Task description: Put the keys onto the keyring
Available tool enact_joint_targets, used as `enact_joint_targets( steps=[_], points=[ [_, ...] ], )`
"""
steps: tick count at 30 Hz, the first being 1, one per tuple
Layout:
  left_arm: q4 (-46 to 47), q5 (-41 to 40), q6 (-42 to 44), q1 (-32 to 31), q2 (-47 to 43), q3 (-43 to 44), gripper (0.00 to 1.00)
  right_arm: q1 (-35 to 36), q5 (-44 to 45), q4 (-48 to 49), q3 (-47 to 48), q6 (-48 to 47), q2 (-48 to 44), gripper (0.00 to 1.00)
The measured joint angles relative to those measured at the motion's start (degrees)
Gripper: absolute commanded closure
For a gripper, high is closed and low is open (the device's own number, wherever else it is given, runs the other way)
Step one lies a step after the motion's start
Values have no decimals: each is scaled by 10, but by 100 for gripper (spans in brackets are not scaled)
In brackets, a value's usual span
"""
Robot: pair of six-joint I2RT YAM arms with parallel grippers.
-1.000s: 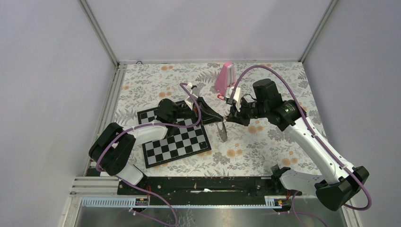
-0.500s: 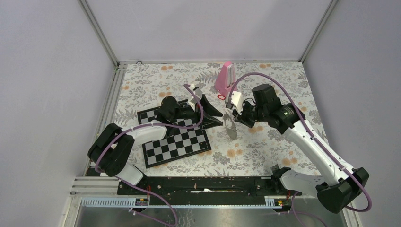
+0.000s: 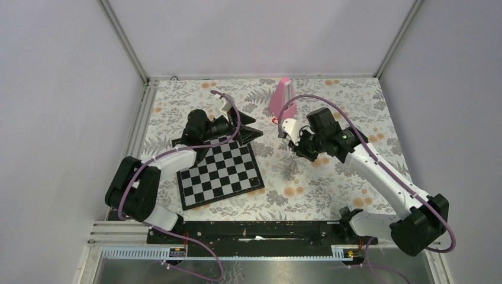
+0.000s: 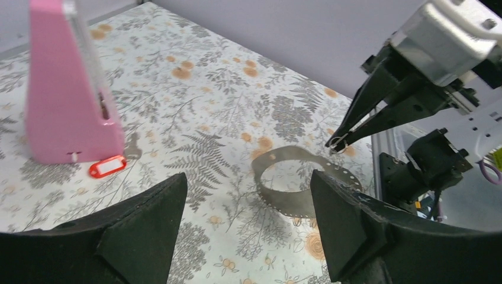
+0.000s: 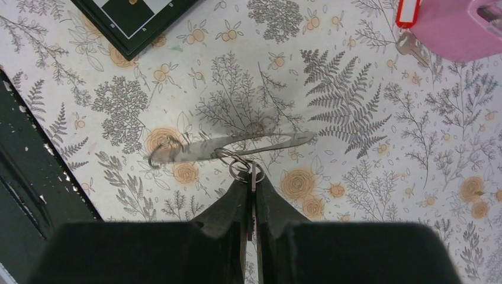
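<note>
Right gripper [image 5: 251,181] pinching keyring [image 5: 266,142] over floral cloth [image 5: 355,118], red key [image 5: 408,12], silver key [image 5: 413,47] beside metronome [image 5: 462,29]

Overhead plus wrist views, keyring [image 5: 207,148] in right gripper only

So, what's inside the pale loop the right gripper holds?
Only floral tablecloth shows through the keyring; the red key lies outside, by the metronome. The right gripper covers the spot it pinches.
</note>
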Motion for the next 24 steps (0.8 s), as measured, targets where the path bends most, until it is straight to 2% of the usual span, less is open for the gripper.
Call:
enact_joint_targets(
  steps=[5,10,15,24],
  points=[
    [-19,-6,-4,19,0,0,1,-48,-6,7,-6,-3,0,94],
    [-21,-5,-6,25,0,0,1,-126,-2,19,-61,-25,-4,93],
    [-31,-5,-5,32,0,1,1,-160,7,17,-118,-45,-11,93],
    [-95,-5,1,33,1,19,1,-227,28,27,-154,-58,20,92]
  ],
)
